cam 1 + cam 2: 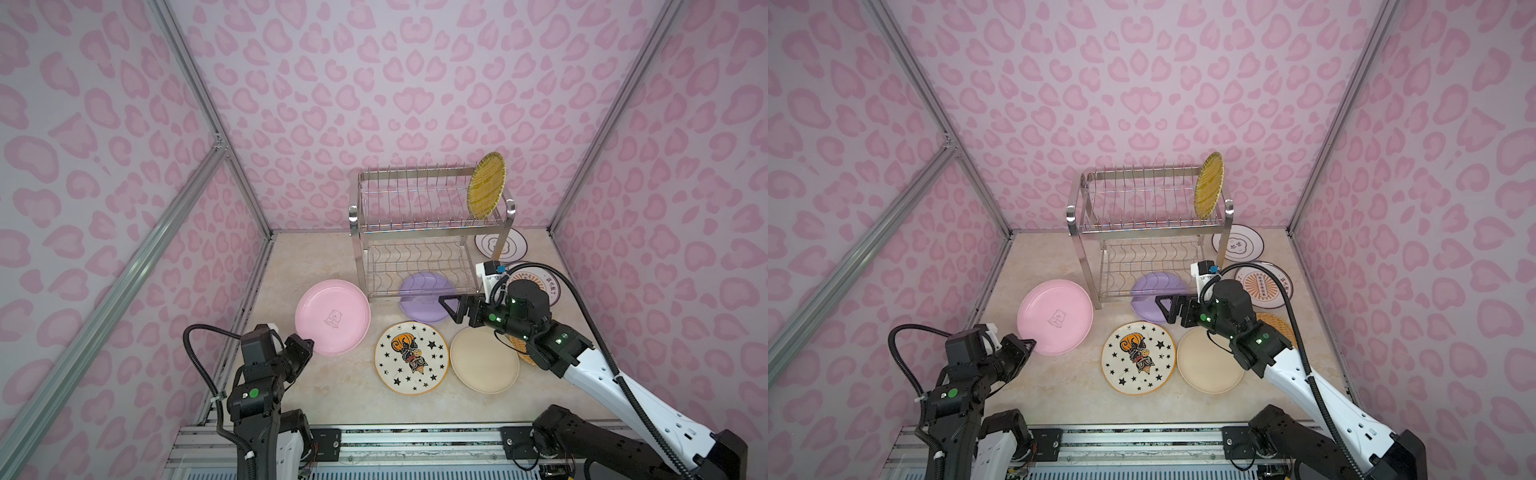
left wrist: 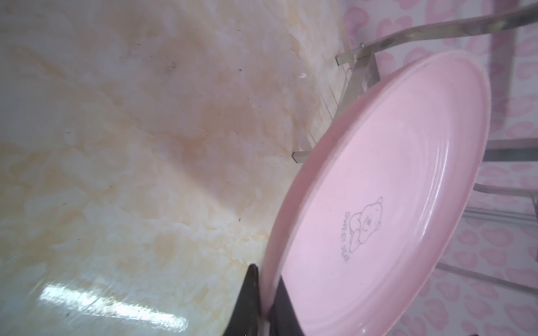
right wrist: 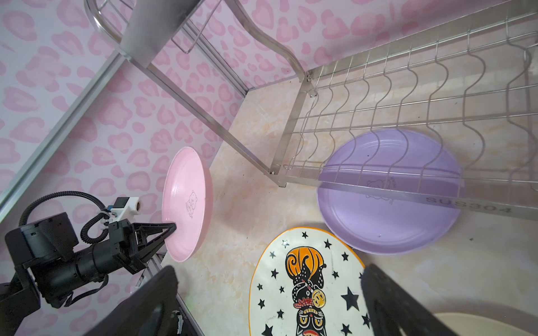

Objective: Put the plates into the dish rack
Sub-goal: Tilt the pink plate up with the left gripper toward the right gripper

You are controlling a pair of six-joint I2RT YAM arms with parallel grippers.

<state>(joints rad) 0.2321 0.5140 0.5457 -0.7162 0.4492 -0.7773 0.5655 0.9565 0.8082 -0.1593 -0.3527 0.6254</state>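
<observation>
Loaded: one wicker plate (image 1: pixel 486 185) in dish rack (image 1: pixel 415 226) top tier | left pincer (image 1: pixel 311 341) clamped on pink plate (image 1: pixel 332 316) rim | right pincer (image 1: pixel 449 307) apart, empty | I count six more on worktop (image 1: pixel 332 395)

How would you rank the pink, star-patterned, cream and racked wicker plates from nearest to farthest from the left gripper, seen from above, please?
1. pink plate, held by the left gripper.
2. star-patterned plate, front centre of the table.
3. cream plate, right of it.
4. wicker plate, upright in the dish rack, back right.
</observation>
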